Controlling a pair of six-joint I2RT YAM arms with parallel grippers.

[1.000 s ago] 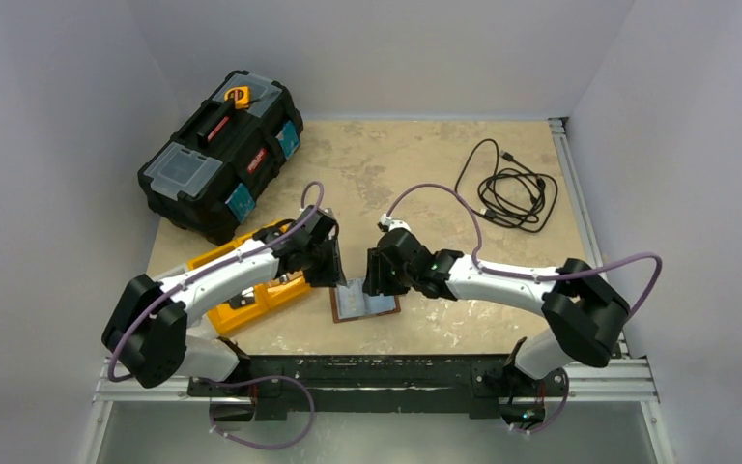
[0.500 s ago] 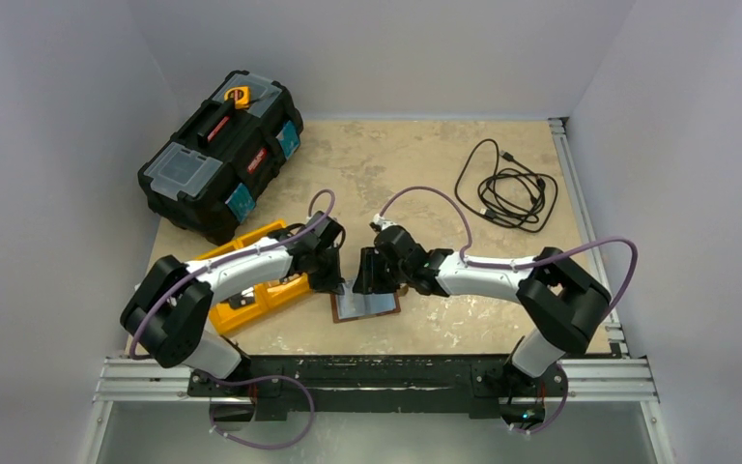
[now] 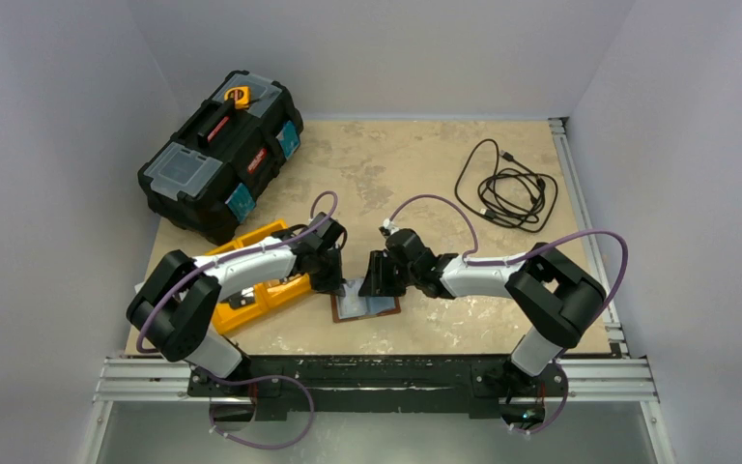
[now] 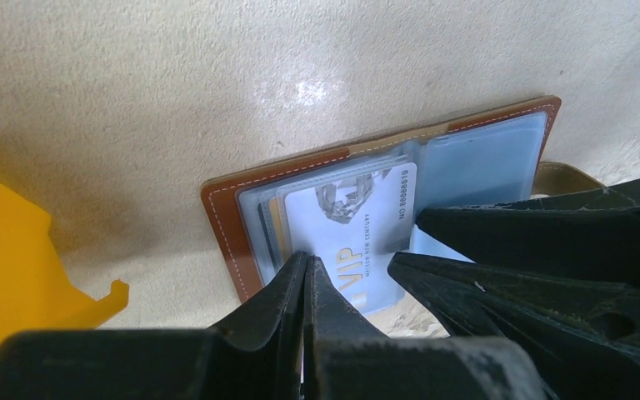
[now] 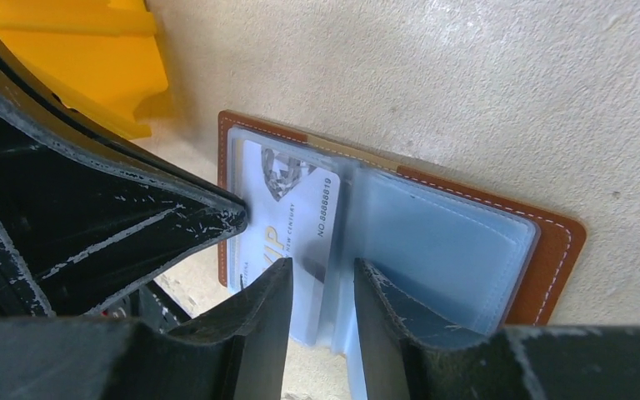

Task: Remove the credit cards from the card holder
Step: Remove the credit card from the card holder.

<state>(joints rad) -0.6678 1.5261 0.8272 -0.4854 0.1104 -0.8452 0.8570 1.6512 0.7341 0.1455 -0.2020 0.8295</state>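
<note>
The card holder [image 3: 375,308] lies open on the table, brown border [image 4: 225,225] around pale blue sleeves [image 5: 433,242]. A white VIP credit card [image 4: 358,221] sticks partly out of the left sleeve. My left gripper [image 4: 308,260] is shut, its tips pressed down at the card's left edge; nothing shows between the jaws. My right gripper [image 5: 321,271] stands open over the holder's middle. Its fingers [image 5: 271,287] straddle the card's right edge and a clear sleeve leaf without pinching them. In the top view both grippers, left [image 3: 338,284] and right [image 3: 371,284], meet over the holder.
An orange tray [image 3: 224,315] sits just left of the holder, under the left arm. A black toolbox [image 3: 222,155] stands at the back left. A coiled black cable [image 3: 507,188] lies at the back right.
My left gripper has closed fully and dropped to the holder's left edge. The right gripper has narrowed a little and lowered over the holder.
</note>
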